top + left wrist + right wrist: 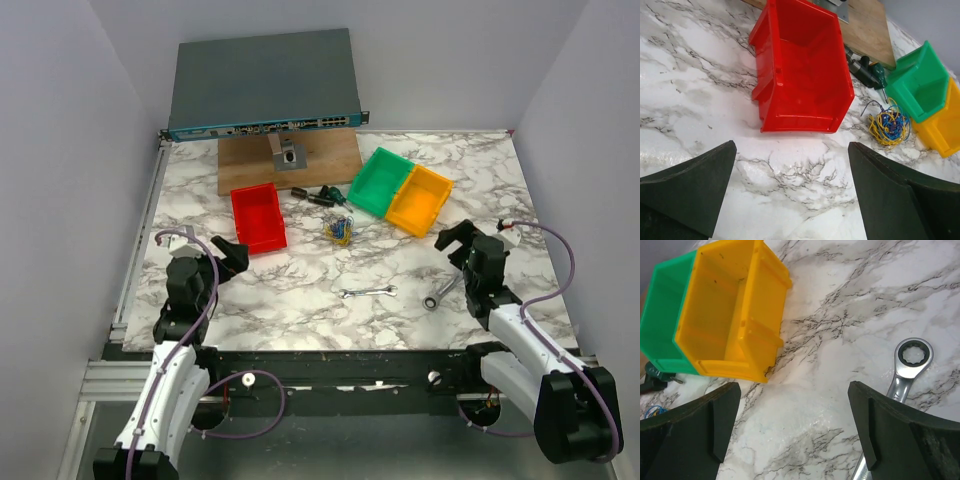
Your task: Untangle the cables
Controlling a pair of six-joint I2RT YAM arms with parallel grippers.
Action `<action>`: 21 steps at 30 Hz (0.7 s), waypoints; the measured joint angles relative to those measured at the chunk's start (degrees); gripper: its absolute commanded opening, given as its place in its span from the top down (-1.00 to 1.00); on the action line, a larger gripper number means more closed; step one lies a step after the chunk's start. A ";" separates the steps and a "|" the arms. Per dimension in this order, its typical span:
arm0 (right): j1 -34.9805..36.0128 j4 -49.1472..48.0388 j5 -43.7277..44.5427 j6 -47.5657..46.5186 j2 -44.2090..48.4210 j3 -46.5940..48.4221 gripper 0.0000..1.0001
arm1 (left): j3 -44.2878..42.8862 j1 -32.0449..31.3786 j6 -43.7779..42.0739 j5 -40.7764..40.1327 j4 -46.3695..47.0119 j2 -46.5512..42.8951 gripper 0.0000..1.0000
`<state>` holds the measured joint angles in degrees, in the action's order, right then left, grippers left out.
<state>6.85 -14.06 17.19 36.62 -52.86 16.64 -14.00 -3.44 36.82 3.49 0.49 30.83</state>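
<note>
- Right of the red plastic bin (258, 218), the blue-yellow knot of thin cables (340, 229) lies loose
- Left gripper (228, 252) and right gripper (453, 240) both gape empty, knot about midway between them

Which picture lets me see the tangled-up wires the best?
The left wrist view: the wires are close, so you can see separate blue and yellow strands. The top view shows only a tiny bundle, and the right wrist view catches just a sliver at its left edge.
</note>
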 measured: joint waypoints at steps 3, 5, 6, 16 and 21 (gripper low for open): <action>0.00 -0.04 0.15 0.07 0.00 -0.09 -1.00 | 0.28 0.00 1.44 -1.57 -0.46 -1.86 -0.97; 0.00 -0.02 0.02 0.04 0.07 -0.09 -1.00 | 0.35 0.00 3.10 -4.09 -2.10 -3.39 -0.97; 0.00 0.00 -0.22 0.04 0.20 -0.11 -1.00 | 0.44 0.02 3.76 -5.20 -3.17 -4.59 -0.97; 0.46 -9.90 -17.29 -0.37 -4.63 -2.78 -0.84 | 7.69 -1.60 0.42 9.40 9.51 -6.80 -0.97; 13.03 -11.50 -21.86 -3.45 -17.70 5.38 -0.73 | 5.77 -9.22 -2.34 11.30 14.36 0.79 -0.97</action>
<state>19.88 -25.56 -4.67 33.17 -70.57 22.02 -8.23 -12.67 34.48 14.79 14.85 31.62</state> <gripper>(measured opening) 0.894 0.984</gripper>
